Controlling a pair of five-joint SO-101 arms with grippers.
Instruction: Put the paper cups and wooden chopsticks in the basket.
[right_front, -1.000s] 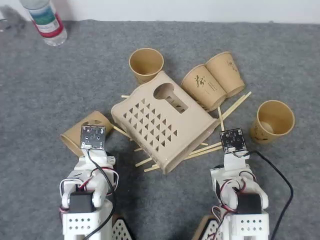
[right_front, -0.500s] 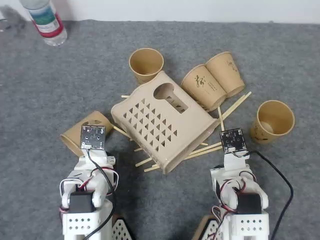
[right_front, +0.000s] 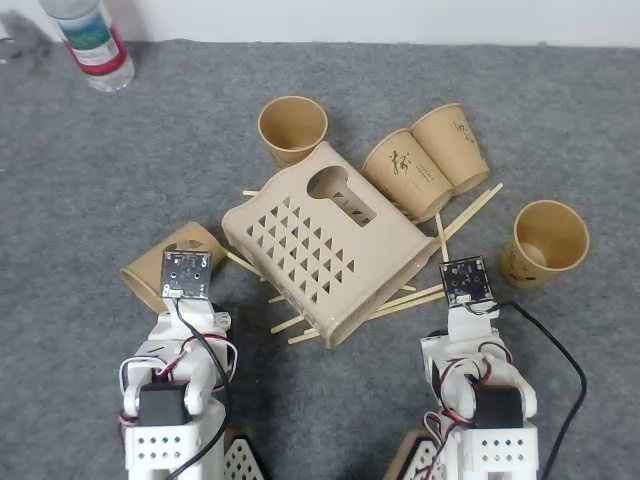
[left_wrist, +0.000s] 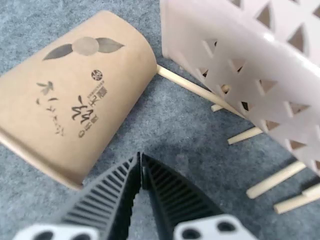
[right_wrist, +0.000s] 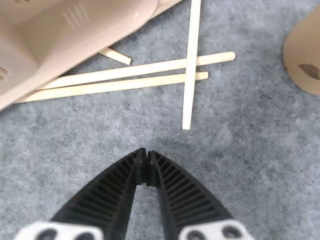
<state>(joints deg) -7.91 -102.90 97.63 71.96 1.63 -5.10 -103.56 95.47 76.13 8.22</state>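
Note:
A beige perforated basket (right_front: 325, 240) lies tipped over mid-table on top of several wooden chopsticks (right_front: 410, 297). One paper cup (right_front: 160, 265) lies on its side at the left, just ahead of my left gripper (left_wrist: 140, 162), which is shut and holds nothing. Two more cups (right_front: 425, 160) lie side by side behind the basket. Another cup (right_front: 292, 128) stands upright behind it, and one (right_front: 545, 242) stands at the right. My right gripper (right_wrist: 146, 155) is shut and holds nothing, just short of the crossed chopsticks (right_wrist: 191, 70) beside the basket (right_wrist: 65, 35).
A plastic water bottle (right_front: 90, 35) stands at the far left corner. Grey carpet covers the table, with open room at the far right and along the left side. A black cable (right_front: 570, 370) runs beside the right arm's base.

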